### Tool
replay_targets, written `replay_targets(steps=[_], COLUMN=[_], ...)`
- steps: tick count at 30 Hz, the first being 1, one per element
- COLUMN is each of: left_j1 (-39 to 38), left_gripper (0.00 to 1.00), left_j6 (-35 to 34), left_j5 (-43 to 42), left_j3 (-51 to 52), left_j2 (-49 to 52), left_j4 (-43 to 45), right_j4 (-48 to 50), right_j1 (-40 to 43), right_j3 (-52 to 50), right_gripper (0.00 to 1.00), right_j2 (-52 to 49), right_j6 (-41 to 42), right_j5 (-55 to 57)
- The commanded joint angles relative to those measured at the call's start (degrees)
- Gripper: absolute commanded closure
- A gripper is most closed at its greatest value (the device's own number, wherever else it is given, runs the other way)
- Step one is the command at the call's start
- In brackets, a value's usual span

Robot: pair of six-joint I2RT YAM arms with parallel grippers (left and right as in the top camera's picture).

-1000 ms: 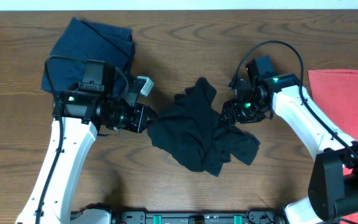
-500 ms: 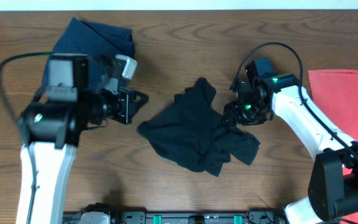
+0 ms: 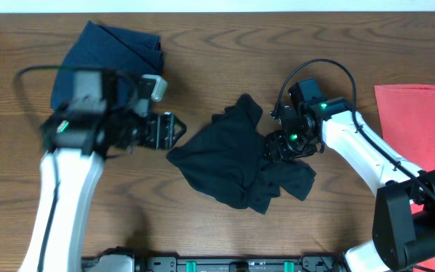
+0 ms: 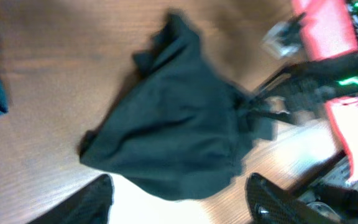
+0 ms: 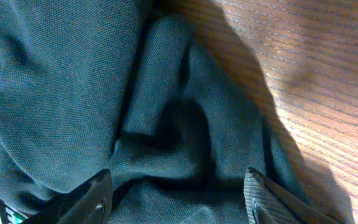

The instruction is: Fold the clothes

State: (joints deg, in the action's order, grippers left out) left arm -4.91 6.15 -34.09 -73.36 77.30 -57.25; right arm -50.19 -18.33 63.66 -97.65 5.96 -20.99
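Observation:
The clothes are three garments. A crumpled black T-shirt (image 3: pixel 229 159) lies at the table's middle and fills most of the right wrist view. My left gripper (image 3: pixel 169 131) hovers just left of the shirt's left corner. Its jaws are open, with nothing between them (image 4: pixel 179 208). My right gripper (image 3: pixel 275 145) is down on the shirt's right side. It is open too, and rumpled black fabric (image 5: pixel 166 124) lies between its fingertips (image 5: pixel 178 198). A navy garment (image 3: pixel 108 53) lies at the back left. A red T-shirt (image 3: pixel 421 121) lies at the right edge.
Bare wooden table (image 3: pixel 225 53) surrounds the black shirt at the back and front. The left arm's body (image 3: pixel 81 132) overlaps the navy garment's near edge. The right arm (image 3: pixel 368 155) reaches in from the front right, past the red T-shirt.
My left gripper drew the shirt's left corner leftward, then opened and let it go, and it swung up and back. The right gripper moved slightly down onto the fabric.

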Motion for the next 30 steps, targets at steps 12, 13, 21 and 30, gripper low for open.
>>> replay_targets(steps=[12,13,21,30], left_j1=[-0.2,-0.3,-1.5,-3.0], left_gripper=[0.25,0.25,0.47,0.93], left_j6=[13.7,14.2,16.5,18.2], left_j5=[-12.2,-12.3,-14.0,-18.4], left_j3=[2.2,2.2,2.2,2.1], left_j2=[35.9,36.7,38.2,38.2], left_j4=[14.5,14.5,13.8,8.7], right_j4=[0.2,0.2,0.3,0.6], right_j1=[-0.4,-0.4,-0.4,-0.4], right_j3=[-0.3,-0.3,-0.3,-0.3], right_gripper=[0.34,0.34,0.34,0.34], right_j2=[0.2,0.2,0.2,0.2], right_j6=[2.1,2.2,2.4,2.4], right_j5=[-0.5,-0.5,-0.5,-0.5])
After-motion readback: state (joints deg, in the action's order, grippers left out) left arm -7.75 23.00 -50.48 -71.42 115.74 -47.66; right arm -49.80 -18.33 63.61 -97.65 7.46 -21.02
